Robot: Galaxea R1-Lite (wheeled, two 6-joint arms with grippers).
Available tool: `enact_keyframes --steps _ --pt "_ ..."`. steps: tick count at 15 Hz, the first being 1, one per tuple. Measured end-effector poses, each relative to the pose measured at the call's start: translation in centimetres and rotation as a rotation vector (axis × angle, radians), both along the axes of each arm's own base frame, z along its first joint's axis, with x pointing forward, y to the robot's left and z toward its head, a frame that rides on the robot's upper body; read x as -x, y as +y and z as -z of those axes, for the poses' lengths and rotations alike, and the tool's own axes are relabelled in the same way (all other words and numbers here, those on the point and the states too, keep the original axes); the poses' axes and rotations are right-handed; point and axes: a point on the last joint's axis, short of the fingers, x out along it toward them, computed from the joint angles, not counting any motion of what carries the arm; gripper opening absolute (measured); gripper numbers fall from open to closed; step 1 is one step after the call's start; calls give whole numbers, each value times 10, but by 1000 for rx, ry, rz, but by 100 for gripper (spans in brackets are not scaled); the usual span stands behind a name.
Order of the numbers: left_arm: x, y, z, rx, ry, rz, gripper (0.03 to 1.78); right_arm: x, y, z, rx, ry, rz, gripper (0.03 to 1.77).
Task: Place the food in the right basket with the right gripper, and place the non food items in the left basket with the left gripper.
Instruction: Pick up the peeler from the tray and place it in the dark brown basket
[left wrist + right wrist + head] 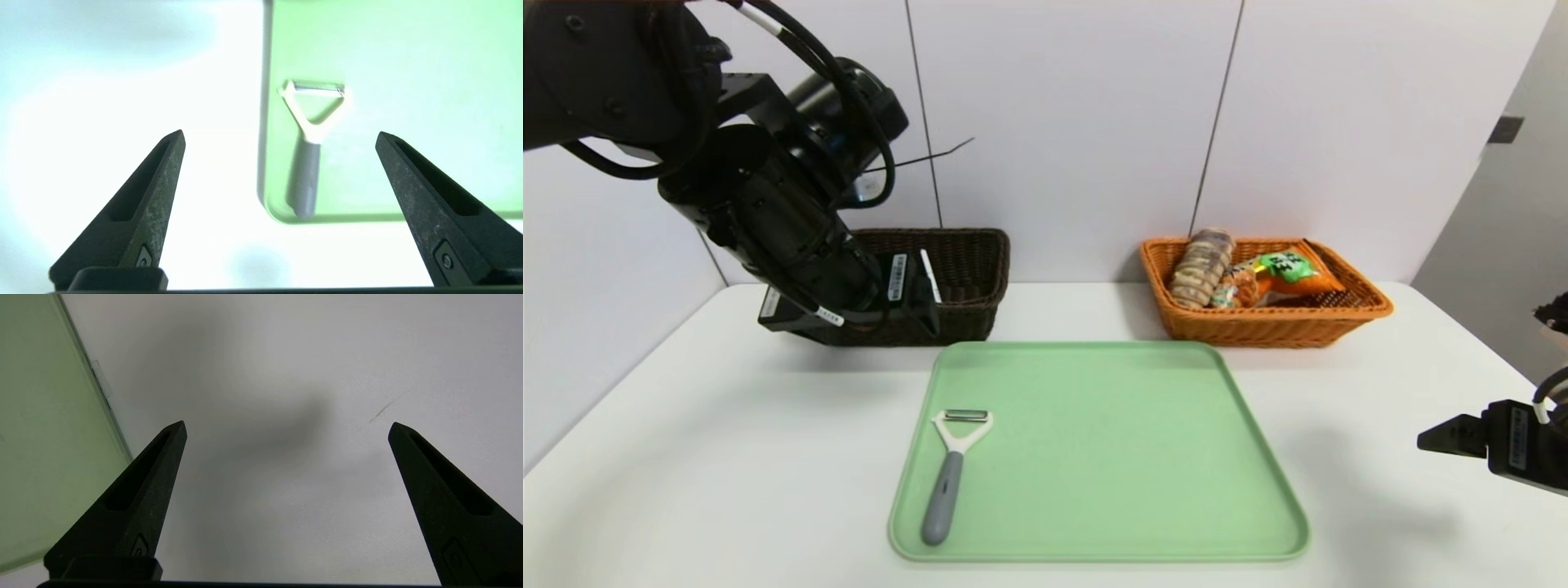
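A white peeler (953, 468) with a grey handle lies on the left side of the green tray (1143, 457). The dark brown left basket (968, 269) holds a slim white pen (929, 276). My left gripper (915, 314) hovers at that basket's front, partly hiding it. In the left wrist view it (280, 134) is open and empty, with the peeler (312, 139) below it. The orange-tan right basket (1331, 318) holds the striped bread loaf (1201, 265) and the orange snack bag (1286, 278). My right gripper (288, 424) is open and empty over bare table at the right edge (1454, 437).
The green tray (408, 81) fills the middle of the white table (727, 425); its corner (41, 437) shows in the right wrist view. Both baskets stand along the back wall, behind the tray.
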Motion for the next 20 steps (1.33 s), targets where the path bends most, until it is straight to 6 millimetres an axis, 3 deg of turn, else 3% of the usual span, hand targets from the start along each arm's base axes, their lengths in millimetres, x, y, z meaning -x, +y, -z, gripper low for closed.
enact_keyframes --steps 9,14,20 --pt "35 -50 33 -40 65 31 168 -1 1 -1 1 -4 -6 171" --pt "35 -56 66 -53 104 30 169 -2 2 0 0 3 -11 171" --pt "32 -69 81 -56 122 33 169 -2 3 2 3 14 -17 171"
